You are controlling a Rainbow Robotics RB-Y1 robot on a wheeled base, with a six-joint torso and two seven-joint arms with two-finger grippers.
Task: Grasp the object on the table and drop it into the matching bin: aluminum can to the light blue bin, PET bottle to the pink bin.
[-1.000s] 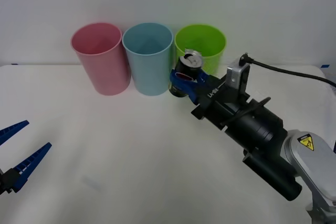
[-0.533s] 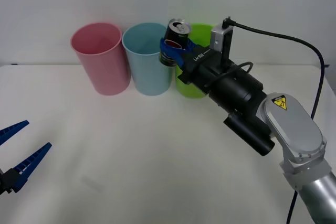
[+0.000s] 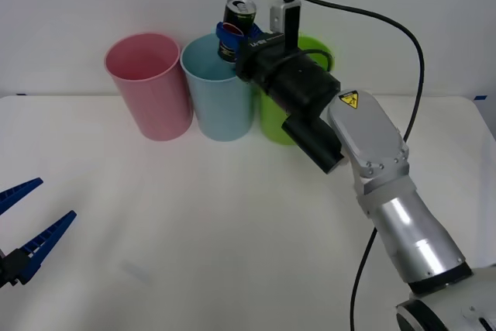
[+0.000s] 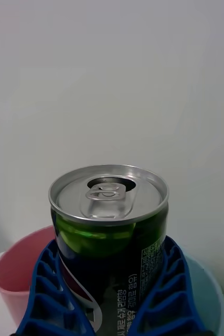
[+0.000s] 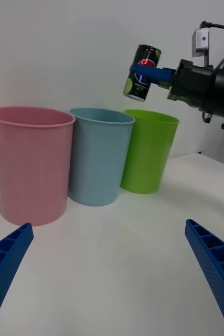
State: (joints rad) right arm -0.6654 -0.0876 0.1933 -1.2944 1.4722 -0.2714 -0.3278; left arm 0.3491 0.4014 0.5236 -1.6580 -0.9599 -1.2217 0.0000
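Your right tool [image 3: 230, 38] clamps the aluminum can [image 3: 236, 21] at top centre of the front view, lifted clear of the table [image 3: 232, 222] above the light blue bin [image 3: 218, 91] so it can fall straight in. The pink bin [image 3: 149, 87] and a lime green bin [image 3: 271, 118] flank it closely, so stay centred; your left tool [image 3: 27, 230] waits spread wide at lower left.

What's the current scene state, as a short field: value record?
held object: small short aluminium can with silver top and dark green label, tilted, off the table
right gripper: blue fingers shut on the can, raised above the bins near the light blue bin's rim
left gripper: open, well above the white table, idle
bins: tall pink plastic bin, tall light blue plastic bin, tall lime green plastic bin, upright in a row
target: light blue bin
can released: no
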